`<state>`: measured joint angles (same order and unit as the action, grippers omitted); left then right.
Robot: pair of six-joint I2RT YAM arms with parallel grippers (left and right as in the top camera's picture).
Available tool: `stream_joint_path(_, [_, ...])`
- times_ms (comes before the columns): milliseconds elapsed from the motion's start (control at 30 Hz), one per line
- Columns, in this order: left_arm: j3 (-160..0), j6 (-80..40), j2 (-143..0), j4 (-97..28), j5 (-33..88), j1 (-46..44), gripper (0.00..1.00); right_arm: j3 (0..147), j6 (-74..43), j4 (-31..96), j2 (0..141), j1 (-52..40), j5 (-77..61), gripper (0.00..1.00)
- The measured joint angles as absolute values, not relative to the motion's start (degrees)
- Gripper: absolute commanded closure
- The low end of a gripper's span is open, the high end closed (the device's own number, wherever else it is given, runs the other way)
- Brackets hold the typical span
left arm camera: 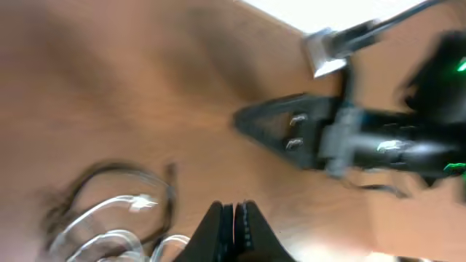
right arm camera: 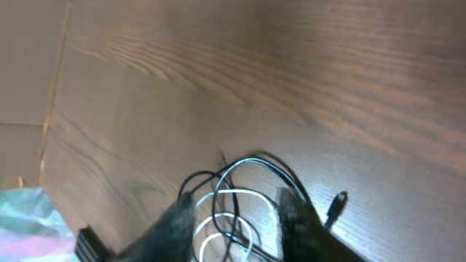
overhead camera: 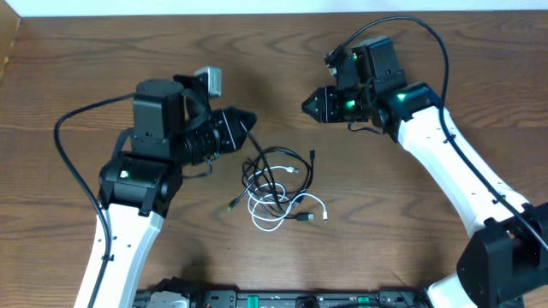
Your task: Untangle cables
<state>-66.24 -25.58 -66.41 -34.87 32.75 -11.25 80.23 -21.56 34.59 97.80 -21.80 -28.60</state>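
Note:
The cables lie in a small tangled coil on the wooden table (overhead camera: 77,77) between the two arms. The black cord (overhead camera: 287,152) loops on top and the white cord (overhead camera: 267,224) coils below, with small plug ends sticking out. My left gripper (overhead camera: 251,120) is shut on a black cord, above and left of the coil. In the left wrist view its jaws (left arm camera: 234,211) are pressed together, with the white cord (left arm camera: 102,211) at lower left. My right gripper (overhead camera: 306,105) hovers up and right of the coil. Its fingers (right arm camera: 237,207) are apart, with the black cord (right arm camera: 255,156) and white cord (right arm camera: 240,193) showing between them.
Thick black arm wires (overhead camera: 64,137) (overhead camera: 441,51) arc beside the left arm and over the right arm. A black plug end (right arm camera: 336,204) lies right of the right finger. The table's far edge (overhead camera: 274,10) runs along the top.

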Motion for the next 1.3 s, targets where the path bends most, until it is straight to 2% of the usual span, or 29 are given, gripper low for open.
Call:
stream_joint_path(167, [-66.26, -21.5, -69.49, -37.56, 20.82, -11.27, 0.93, 80.23, -20.1, 36.93, 97.89, -18.68, -28.18, 0.59])
stream_joint_path(267, [-66.59, -21.06, -75.68, -45.06, 3.57, -11.09, 0.92, 80.23, -18.39, 40.29, 97.89, -16.47, -26.17, 0.52])
stream_joint_path(333, [-66.59, -22.28, -79.44, -48.29, -4.86, -9.96, 0.76, 80.23, -17.56, 41.41, 97.89, -16.25, -24.69, 0.5])
stream_joint_path(367, [-66.59, -22.87, -81.73, -48.21, -8.54, -8.8, 0.57, 80.23, -17.32, 41.78, 97.89, -16.25, -23.73, 0.5])
stream_joint_path(433, [-66.59, -23.49, -85.08, -46.59, -12.6, -6.57, 0.34, 80.23, -17.04, 42.22, 97.89, -16.25, -22.33, 0.49])
stream_joint_path(533, [-66.59, -23.49, -88.14, -42.59, -13.5, -4.21, 0.2, 80.23, -16.67, 42.24, 97.89, -16.25, -20.91, 0.47])
stream_joint_path(667, [-66.57, -19.25, -89.54, -40.27, -6.26, -3.6, 0.21, 80.23, -16.19, 42.24, 97.89, -16.25, -20.18, 0.44])
stream_joint_path(767, [-66.59, -14.33, -89.49, -40.95, 6.74, -3.84, 0.3, 80.23, -15.84, 42.26, 97.89, -16.25, -19.81, 0.44])
stream_joint_path(800, [-66.59, -12.49, -89.49, -41.8, 12.78, -3.95, 0.31, 80.23, -15.7, 42.46, 97.89, -16.25, -19.7, 0.44])
stream_joint_path(933, [-66.0, -8.23, -89.49, -43.51, 24.51, -5.74, 0.33, 80.23, -15.44, 43.22, 97.89, -16.25, -19.64, 0.44])
stream_joint_path(1067, [-63.92, -6.44, -89.86, -43.07, 26.5, -9.1, 0.35, 80.23, -14.85, 43.9, 97.89, -16.25, -19.64, 0.44])
stream_joint_path(1300, [-62.89, -5.28, -96.12, -43.05, 18.87, -10.46, 0.44, 80.23, -14.41, 44.18, 97.89, -16.25, -19.62, 0.44])
